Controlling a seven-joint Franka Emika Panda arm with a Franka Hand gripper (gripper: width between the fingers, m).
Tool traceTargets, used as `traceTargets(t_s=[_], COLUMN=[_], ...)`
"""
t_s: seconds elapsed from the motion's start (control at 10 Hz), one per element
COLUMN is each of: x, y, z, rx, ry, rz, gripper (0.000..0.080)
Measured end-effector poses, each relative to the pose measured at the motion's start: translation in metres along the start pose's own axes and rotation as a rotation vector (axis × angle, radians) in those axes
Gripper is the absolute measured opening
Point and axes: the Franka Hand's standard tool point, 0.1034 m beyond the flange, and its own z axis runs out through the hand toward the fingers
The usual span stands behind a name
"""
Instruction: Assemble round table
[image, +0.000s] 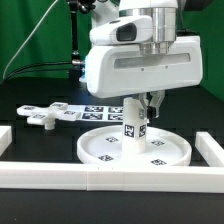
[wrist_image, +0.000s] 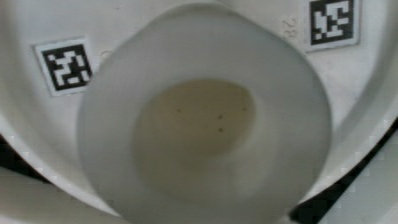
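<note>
- The leg (image: 133, 127) stands upright at the middle of the round disc (image: 176, 149). I'd call this the leg-fitting step.
- The gripper (image: 142, 102) hangs right at the leg's upper end. I can't tell whether its jaws pinch the leg.
- The wrist view looks straight down onto the leg's top face (wrist_image: 205, 110).
- The next move, I reckon, is to seat the leg firmly. After that comes the cross-shaped foot (image: 40, 116), lying well apart toward the exterior view's left.

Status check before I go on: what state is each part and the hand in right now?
Round disc: flat on the table, rim up.
Leg: upright on the disc's middle.
Foot piece: loose on the table, apart from the disc.
Hand: low at the leg's top; can't tell whether it pinches the leg.
</note>
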Motion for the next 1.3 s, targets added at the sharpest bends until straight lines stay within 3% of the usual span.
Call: traceTargets(t_s=[0.1, 0.3, 0.4, 0.5, 0.6, 0.8, 1.3], x=[0.0, -0.002, -0.003, -0.003, -0.003, -0.004, -0.025], y=[0.001, -0.001, -0.001, -0.001, -0.001, -0.001, 0.014], z=[-0.002, -0.01, -0.012, -0.012, -0.011, -0.011, -0.005], rx=[-0.002, -0.003, -0.003, -0.003, -0.003, -0.003, 0.0], ry=[0.002, 0.008, 0.009, 0.009, 0.008, 0.008, -0.01], rz=[-0.016, -0.019, -0.01, -0.004, -0.004, -0.008, -0.018], gripper=[0.0083, 0.0402, 0.0402, 0.0573, 0.0628, 0.0645, 0.0649])
